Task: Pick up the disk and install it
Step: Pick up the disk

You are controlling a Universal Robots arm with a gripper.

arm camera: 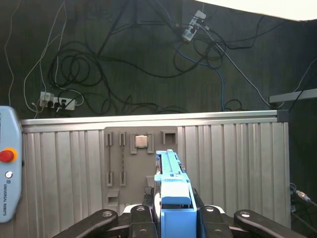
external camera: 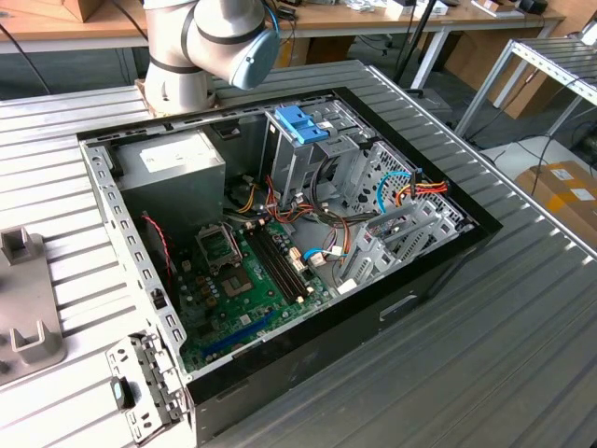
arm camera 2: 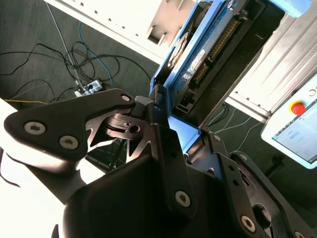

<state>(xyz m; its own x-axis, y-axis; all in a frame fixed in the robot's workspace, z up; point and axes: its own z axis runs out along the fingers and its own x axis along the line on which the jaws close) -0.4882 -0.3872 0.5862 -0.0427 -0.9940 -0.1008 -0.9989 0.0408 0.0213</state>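
Your gripper (arm camera: 173, 214) is clamped on the disk (arm camera: 171, 173). In the first wrist view its black fingers (arm camera: 141, 217) sit one on each side of it, closed down to the disk's width. You see the disk edge-on there, with its light-blue rail toward the camera. Its long axis runs straight out from the wrist, past the fingertips. In the second wrist view the disk (arm camera 2: 198, 57) shows its circuit-board face, reaching out beyond the toothed fingers (arm camera 2: 74, 119). The pick-up looks done, and the disk hangs in the air, apart from the ribbed table (arm camera: 233, 163) behind it. The computer case (external camera: 438, 252) lies open in the middle of the exterior view. A drive cage (external camera: 308, 163) at upper centre of that view holds a blue bracket (external camera: 301, 123). You cannot judge from these views how the held disk lines up with that cage.
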